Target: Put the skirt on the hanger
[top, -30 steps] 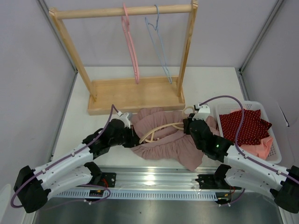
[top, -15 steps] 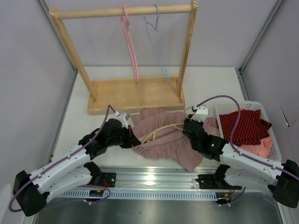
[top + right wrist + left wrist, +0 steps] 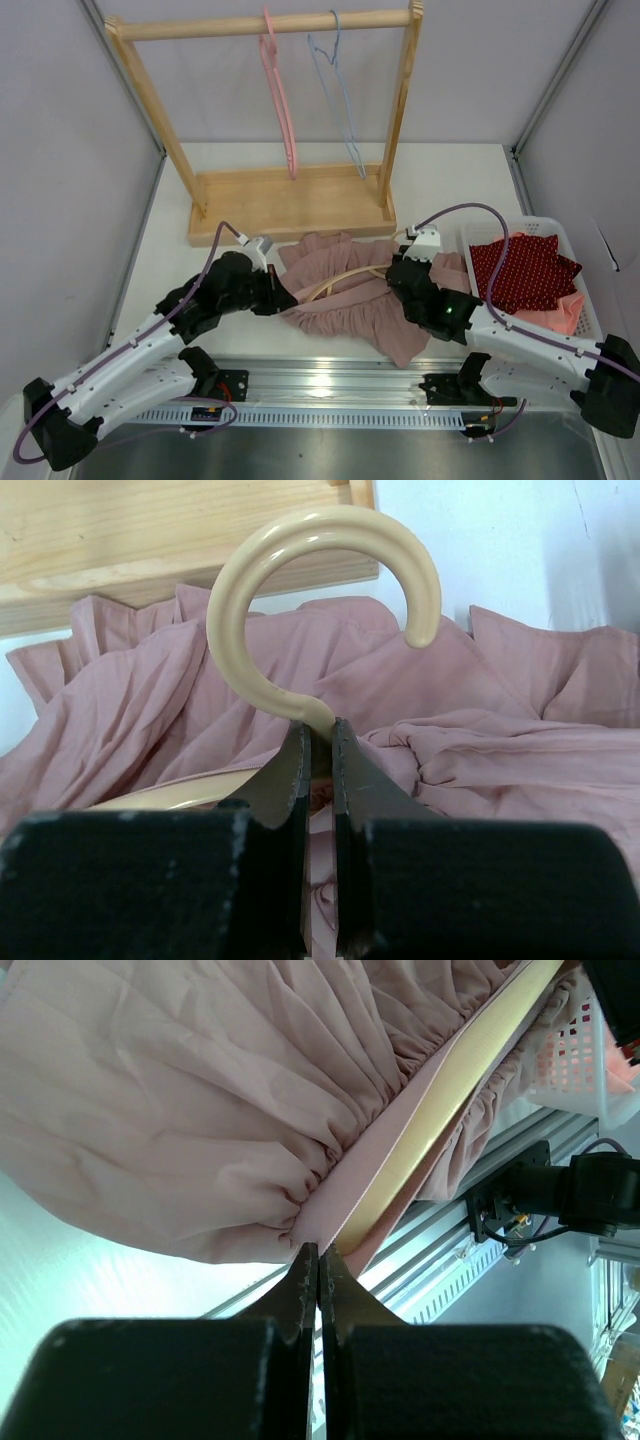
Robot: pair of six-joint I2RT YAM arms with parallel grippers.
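A dusty-pink gathered skirt (image 3: 345, 300) lies crumpled on the table's near middle, with a cream hanger (image 3: 345, 278) lying through it. My left gripper (image 3: 283, 297) is shut on the skirt's waistband edge at its left end; in the left wrist view the waistband (image 3: 330, 1210) and a hanger arm (image 3: 440, 1100) run away from the closed jaws. My right gripper (image 3: 403, 266) is shut on the neck of the cream hanger, just below its hook (image 3: 320, 580), with skirt fabric (image 3: 500, 740) bunched around it.
A wooden rack (image 3: 285, 200) stands at the back, with a pink hanger (image 3: 280, 100) and a blue hanger (image 3: 340, 95) on its rail. A white basket (image 3: 590, 300) at the right holds a red dotted cloth (image 3: 520, 270). A metal rail (image 3: 330, 385) lines the near edge.
My left gripper has risen a little with the waistband. The right gripper stays in place on the hanger neck.
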